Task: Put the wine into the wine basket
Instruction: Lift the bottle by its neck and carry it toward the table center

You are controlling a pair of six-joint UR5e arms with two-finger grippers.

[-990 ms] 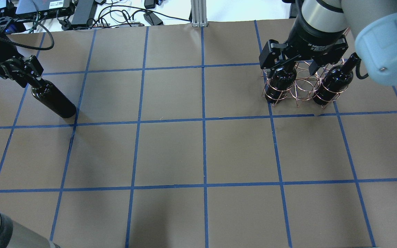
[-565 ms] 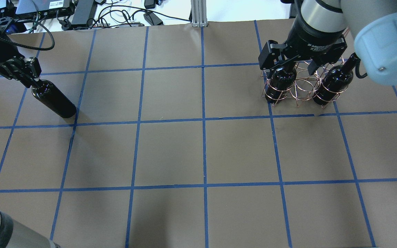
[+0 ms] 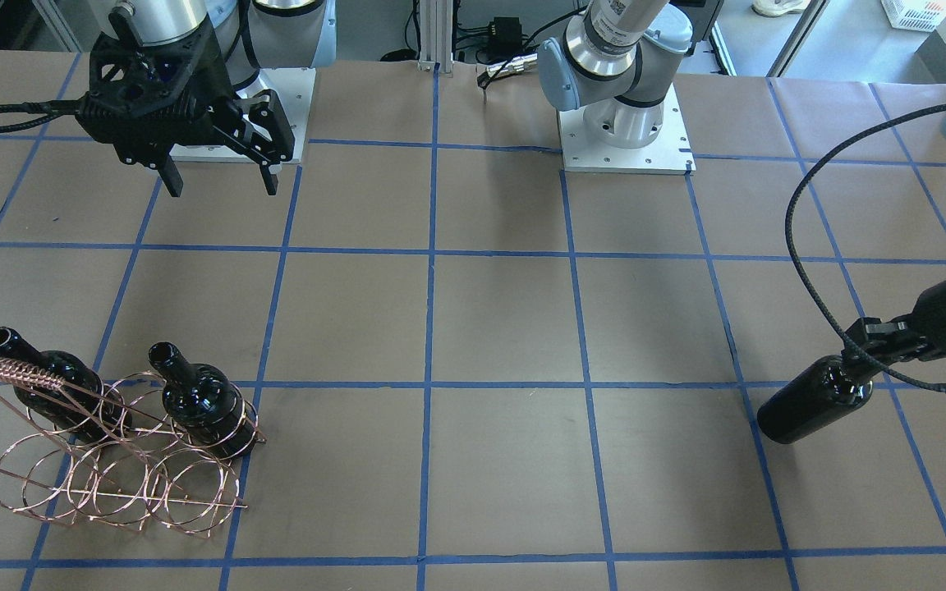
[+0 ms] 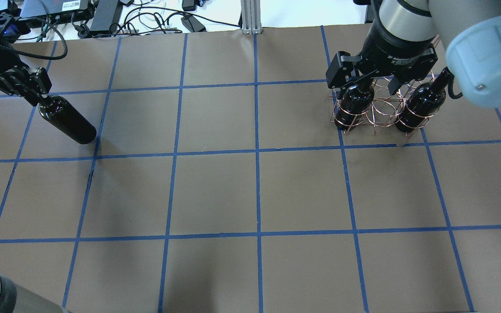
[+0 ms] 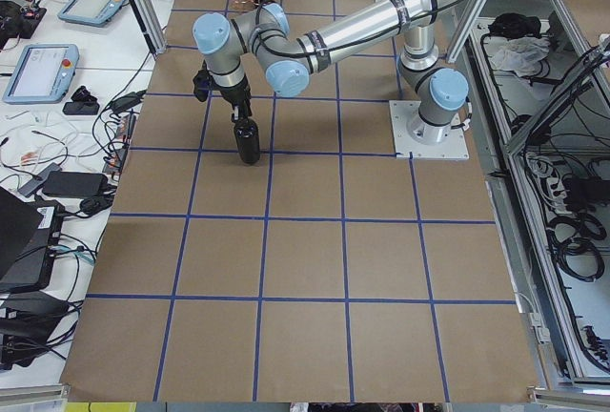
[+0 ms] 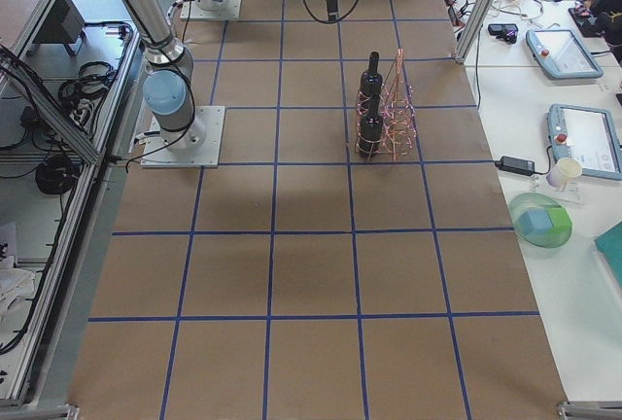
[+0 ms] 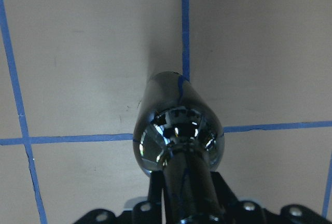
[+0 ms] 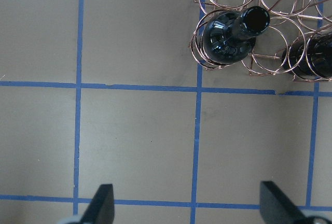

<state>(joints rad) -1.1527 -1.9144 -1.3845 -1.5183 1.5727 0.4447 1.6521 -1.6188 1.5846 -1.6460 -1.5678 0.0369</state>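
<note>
The left gripper is closed on the neck of the wine; in the left wrist view you see the neck run up between its fingers and the glossy shoulder just below them. You find the bottle neck-up near the table's left end, beside a crossing of the blue tape lines. You cannot tell whether its base touches the paper. It is well apart from the wine basket, which stands near the table's right end on the operators' side.

The right gripper is spread wide and holds nothing. In the right wrist view you see its two fingertips at the bottom corners, far apart, with the table between them. It hovers on the robot's side of the basket, clear of the wires.

Two more bottles already stand in the basket, neck-up in the row of hoops nearer the robot: the first bottle by the coil-wrapped handle, the second bottle at the other end. You see them apart from each other.

The table is covered in brown paper marked with a blue tape grid.
</note>
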